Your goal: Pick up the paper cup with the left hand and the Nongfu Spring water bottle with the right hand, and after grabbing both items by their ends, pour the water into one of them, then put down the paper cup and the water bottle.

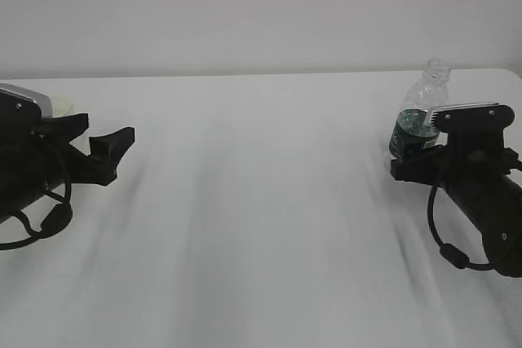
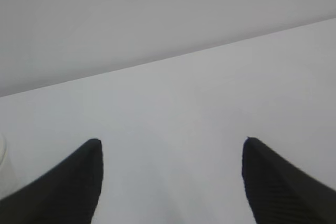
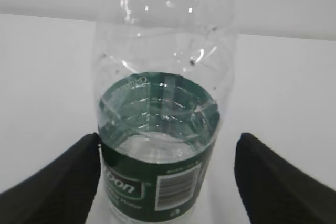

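- Clear ribbed capless plastic bottle with dark green label band – upright at right on white table, water low inside.
- Right pincer apart, fingers flanking the bottle.
- Left pincer apart, empty – off-white paper cup just beside its left finger.

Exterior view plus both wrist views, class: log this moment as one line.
left tool: open, empty | right tool: open around clear ribbed green-labelled plastic bottle | bottle: upright on white table

The water bottle stands far right on the table, the paper cup far left.
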{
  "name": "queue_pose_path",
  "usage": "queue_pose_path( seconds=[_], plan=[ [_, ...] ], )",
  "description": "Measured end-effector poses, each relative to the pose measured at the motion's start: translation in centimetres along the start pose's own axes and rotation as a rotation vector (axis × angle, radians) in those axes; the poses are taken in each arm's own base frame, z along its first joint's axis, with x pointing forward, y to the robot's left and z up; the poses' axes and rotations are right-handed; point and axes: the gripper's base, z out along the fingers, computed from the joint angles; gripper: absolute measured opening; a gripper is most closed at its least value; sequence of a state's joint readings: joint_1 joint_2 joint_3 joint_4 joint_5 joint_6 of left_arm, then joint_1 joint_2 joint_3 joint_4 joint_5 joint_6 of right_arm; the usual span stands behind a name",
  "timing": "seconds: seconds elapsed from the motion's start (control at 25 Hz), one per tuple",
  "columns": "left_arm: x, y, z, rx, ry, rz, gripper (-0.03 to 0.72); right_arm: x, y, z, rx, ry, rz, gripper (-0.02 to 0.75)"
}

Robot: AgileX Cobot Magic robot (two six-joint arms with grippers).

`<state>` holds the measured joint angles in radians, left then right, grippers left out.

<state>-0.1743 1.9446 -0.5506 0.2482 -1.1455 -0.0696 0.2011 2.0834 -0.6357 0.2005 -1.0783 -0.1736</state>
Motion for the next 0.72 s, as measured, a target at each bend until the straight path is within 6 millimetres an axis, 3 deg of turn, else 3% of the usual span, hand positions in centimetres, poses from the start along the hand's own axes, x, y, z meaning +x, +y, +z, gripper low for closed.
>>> queue_pose_path(
  seconds=[0.4,0.72],
  plan=[
    [0.3,0.1,-1.7,-0.052,0.028,-0.017,0.591,-0.2,-0.4,-2.0,-0.001,0.007,0.024,0.595],
    [-1.3,0.2,-2.8,-0.085,-0.019,-0.014,0.591,-1.4,-0.8,-4.0,0.002,-0.023,0.028,0.595]
  ],
)
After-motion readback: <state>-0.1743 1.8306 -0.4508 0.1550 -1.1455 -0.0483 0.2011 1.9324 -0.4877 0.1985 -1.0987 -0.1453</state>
